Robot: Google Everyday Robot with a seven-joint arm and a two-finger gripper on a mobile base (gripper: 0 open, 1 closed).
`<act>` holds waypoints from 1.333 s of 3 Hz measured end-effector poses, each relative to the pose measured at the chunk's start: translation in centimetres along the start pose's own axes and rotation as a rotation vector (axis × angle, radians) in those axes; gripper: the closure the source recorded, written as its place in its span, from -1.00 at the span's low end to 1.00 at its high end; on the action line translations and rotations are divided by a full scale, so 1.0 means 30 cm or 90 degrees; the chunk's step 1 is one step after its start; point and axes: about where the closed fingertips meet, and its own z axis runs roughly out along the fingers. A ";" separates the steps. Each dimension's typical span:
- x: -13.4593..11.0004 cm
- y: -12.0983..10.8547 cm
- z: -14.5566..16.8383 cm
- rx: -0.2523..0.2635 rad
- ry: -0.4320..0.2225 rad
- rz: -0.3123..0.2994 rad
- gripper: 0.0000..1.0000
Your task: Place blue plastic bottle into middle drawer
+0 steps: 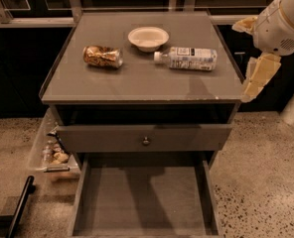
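Evidently the bottle (189, 58) is not yet grasped: it lies on its side on the tabletop (137, 86), inward of the fingers (260, 76) and near them, with its white cap turned away from them toward the bowl (148, 37). The gripper (241, 61) is held at the tabletop's edge, by the rim, with its two pale fingers spread and nothing between them. The step in hand is judged to be the reach for the bottle.

For a sound grasp, the fingers are best brought over the labelled middle of the bottle and turned so that they close across its width, not along its length. A round body lying flat is likely to roll if it is touched by one finger first, so both should be lowered evenly, one to each side, before they are closed. The bowl, just beyond the cap, and the can (103, 56), farther off in the same direction, should be left undisturbed.

The drawer (144, 192) stands pulled out, below the fingers and well apart from them. A drawer front (186, 138) with a knob lies between tabletop and drawer, so the bottle should be carried outward past it before it is lowered.
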 end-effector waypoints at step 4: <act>-0.007 -0.123 0.109 0.010 -0.102 -0.003 -1.00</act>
